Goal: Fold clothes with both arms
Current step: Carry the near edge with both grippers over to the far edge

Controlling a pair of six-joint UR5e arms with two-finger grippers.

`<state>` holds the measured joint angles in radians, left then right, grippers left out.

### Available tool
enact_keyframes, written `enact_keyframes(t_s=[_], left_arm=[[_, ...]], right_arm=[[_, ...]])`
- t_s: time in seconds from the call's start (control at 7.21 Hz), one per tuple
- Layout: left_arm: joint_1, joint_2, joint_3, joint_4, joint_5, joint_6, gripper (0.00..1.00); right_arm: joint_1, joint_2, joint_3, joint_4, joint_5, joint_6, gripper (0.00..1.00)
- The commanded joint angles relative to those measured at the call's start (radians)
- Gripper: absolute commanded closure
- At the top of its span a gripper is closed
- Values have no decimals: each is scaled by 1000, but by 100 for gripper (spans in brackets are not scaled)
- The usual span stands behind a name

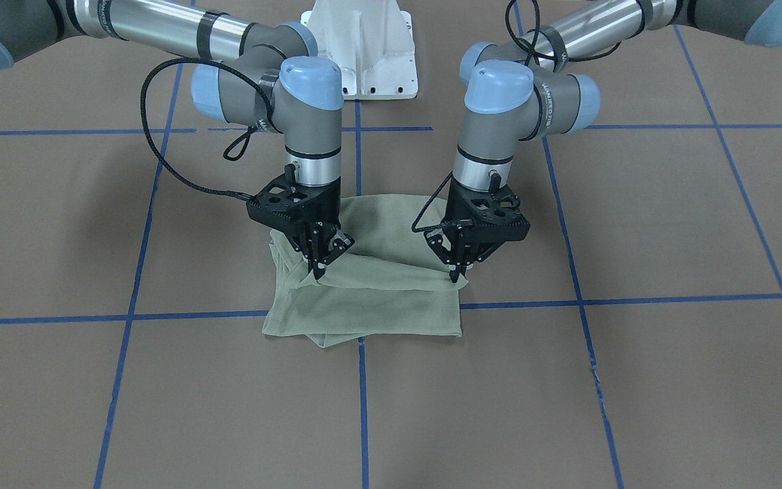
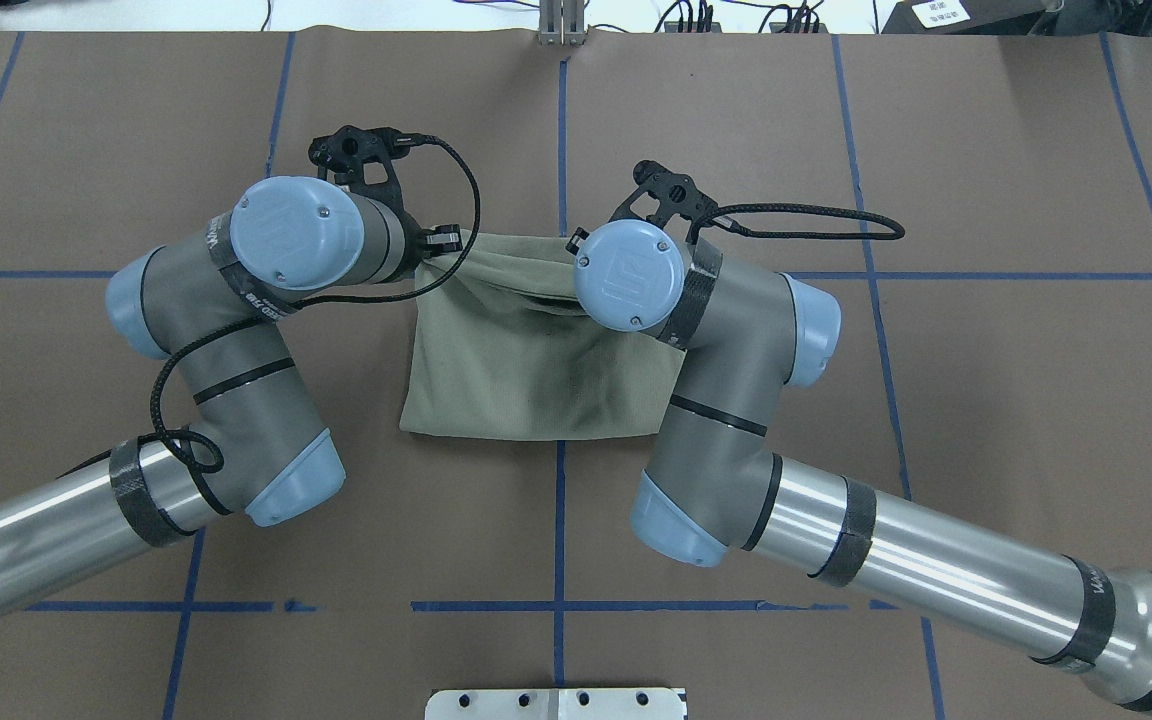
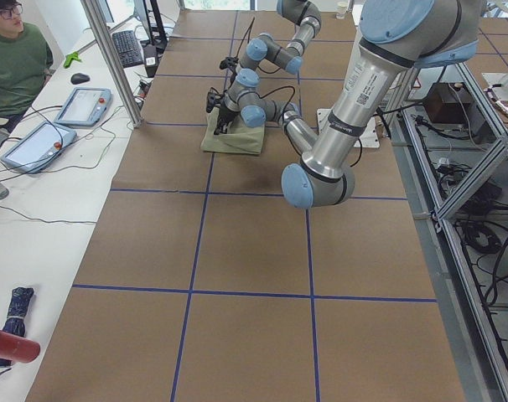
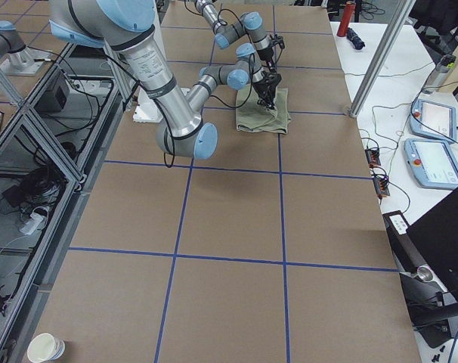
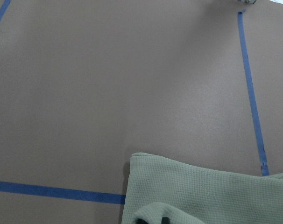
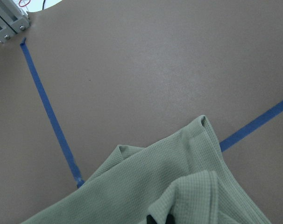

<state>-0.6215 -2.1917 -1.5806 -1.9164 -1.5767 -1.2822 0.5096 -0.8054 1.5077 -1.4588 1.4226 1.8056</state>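
The clothes [image 1: 370, 292] are one pale green knit shirt, folded into a small rectangle at the table's middle, seen from overhead as clothes [image 2: 526, 370]. Both arms reach down over its far edge. My left gripper [image 1: 457, 273] is shut on a raised fold of the top layer at one corner. My right gripper [image 1: 316, 269] pinches the same layer at the other corner. The lifted edge sags between them. The left wrist view shows the green fabric [image 5: 207, 191] bunched at its bottom edge. In the right wrist view the fabric [image 6: 179, 182] wraps around dark fingertips.
The brown table cover carries a grid of blue tape lines [image 1: 360, 401]. The white base pedestal [image 1: 364, 47] stands behind the shirt. Black cables [image 1: 160, 156] loop off both wrists. A person [image 3: 15, 59] sits by tablets [image 3: 36, 142] at a side desk.
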Motion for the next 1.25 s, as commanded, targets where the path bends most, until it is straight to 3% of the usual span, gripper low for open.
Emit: enact_keyframes(t_s=[0.0, 0.14, 0.42, 0.56, 0.83, 1.11], left_arm=[[-1, -22, 39, -3, -2, 9, 10], [-7, -22, 31, -3, -8, 27, 0], [-119, -4, 1, -24, -206, 258, 0], [-142, 39, -7, -67, -250, 292, 0], [-142, 50, -7, -93, -252, 291, 0], [-142, 52, -7, -93, -252, 282, 0]], right_arm=[[1, 0, -32, 5, -4, -20, 1], [13, 17, -37, 5, 1, -66, 0], [62, 44, -18, -5, 153, -159, 0], [60, 46, -2, -6, 159, -178, 0], [-24, 29, 3, -11, 133, -221, 0], [-77, 41, -24, -75, 53, -325, 0]])
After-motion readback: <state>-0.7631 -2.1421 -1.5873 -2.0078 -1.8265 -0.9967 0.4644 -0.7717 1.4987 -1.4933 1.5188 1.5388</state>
